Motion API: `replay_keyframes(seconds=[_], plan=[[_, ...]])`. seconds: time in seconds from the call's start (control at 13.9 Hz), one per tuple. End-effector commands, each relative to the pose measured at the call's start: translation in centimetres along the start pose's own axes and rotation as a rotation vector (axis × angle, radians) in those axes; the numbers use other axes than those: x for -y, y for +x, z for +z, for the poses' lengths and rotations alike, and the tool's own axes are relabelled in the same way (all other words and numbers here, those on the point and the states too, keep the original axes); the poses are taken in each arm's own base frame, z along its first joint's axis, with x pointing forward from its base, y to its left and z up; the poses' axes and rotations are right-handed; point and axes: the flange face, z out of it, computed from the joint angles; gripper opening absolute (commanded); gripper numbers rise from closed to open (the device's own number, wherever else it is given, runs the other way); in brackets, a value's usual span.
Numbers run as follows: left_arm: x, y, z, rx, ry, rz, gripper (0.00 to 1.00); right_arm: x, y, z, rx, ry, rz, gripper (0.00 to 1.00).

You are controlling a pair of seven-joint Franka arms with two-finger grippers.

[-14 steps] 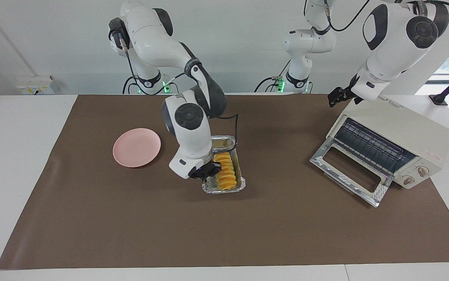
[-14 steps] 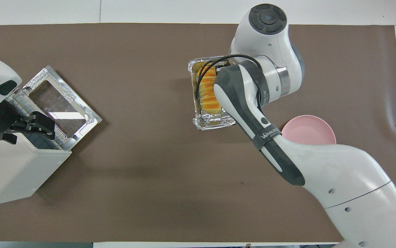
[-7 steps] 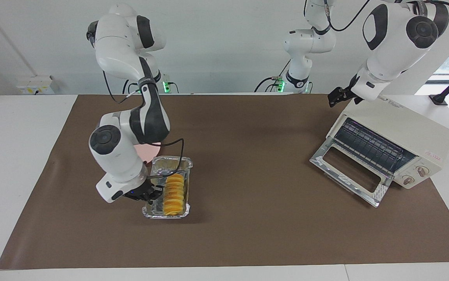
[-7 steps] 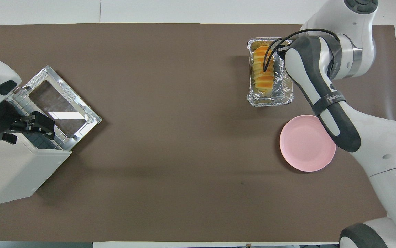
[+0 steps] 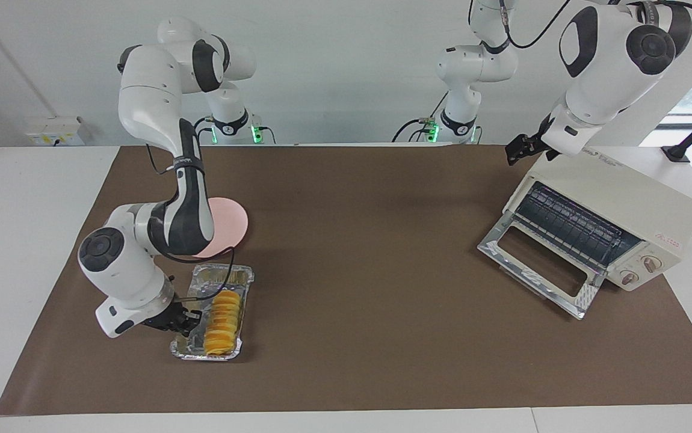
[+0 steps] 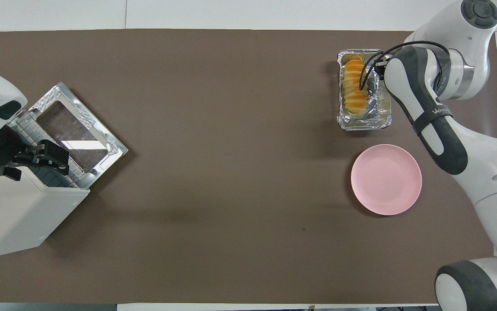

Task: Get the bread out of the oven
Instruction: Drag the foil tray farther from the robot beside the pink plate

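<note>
The golden ridged bread [image 5: 224, 313] [image 6: 354, 86] lies in a crinkled foil tray [image 5: 185, 346] [image 6: 366, 123]. My right gripper [image 5: 188, 315] is shut on the tray's long rim, low over the brown mat beside the pink plate. In the overhead view the right wrist covers that grip. The cream oven [image 5: 623, 198] [image 6: 11, 216] stands at the left arm's end, its glass door [image 5: 535, 264] [image 6: 75, 134] dropped open and the wire rack bare. My left gripper [image 5: 515, 151] [image 6: 36, 157] waits open over the oven's top edge.
A pink plate [image 5: 231, 222] [image 6: 386, 179] lies on the mat near the tray, partly hidden by the right arm in the facing view. The brown mat [image 5: 370, 337] covers most of the white table.
The right arm has swept the foil tray with the bread from the mat's middle to the right arm's end, beside the pink plate. The left arm has stayed still.
</note>
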Motion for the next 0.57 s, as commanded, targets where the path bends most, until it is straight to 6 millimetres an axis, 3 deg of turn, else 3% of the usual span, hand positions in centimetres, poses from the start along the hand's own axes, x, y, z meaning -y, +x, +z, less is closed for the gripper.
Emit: replay_keyframes(seconds=[0.0,0.14,0.22,0.29,0.5], plan=[[0.2,-0.5,-0.3,-0.020,-0.001,-0.003,1.00,0.1,0.3,-0.2,-0.014,0.018,-0.021,0.00],[0.2,-0.5,-0.3,-0.019,-0.002,-0.005,1.00,0.3,0.5,-0.6,-0.037,0.018,-0.022,0.00],[0.2,-0.5,-0.3,-0.019,-0.001,-0.003,1.00,0.2,0.5,-1.1,-0.049,0.017,-0.025,0.54],[0.2,-0.5,-0.3,-0.020,-0.001,-0.003,1.00,0.2,0.4,-1.6,-0.042,0.014,-0.037,1.00],[0.2,-0.5,-0.3,-0.020,-0.001,-0.003,1.00,1.2,-0.7,-3.4,0.010,-0.032,-0.079,1.00]])
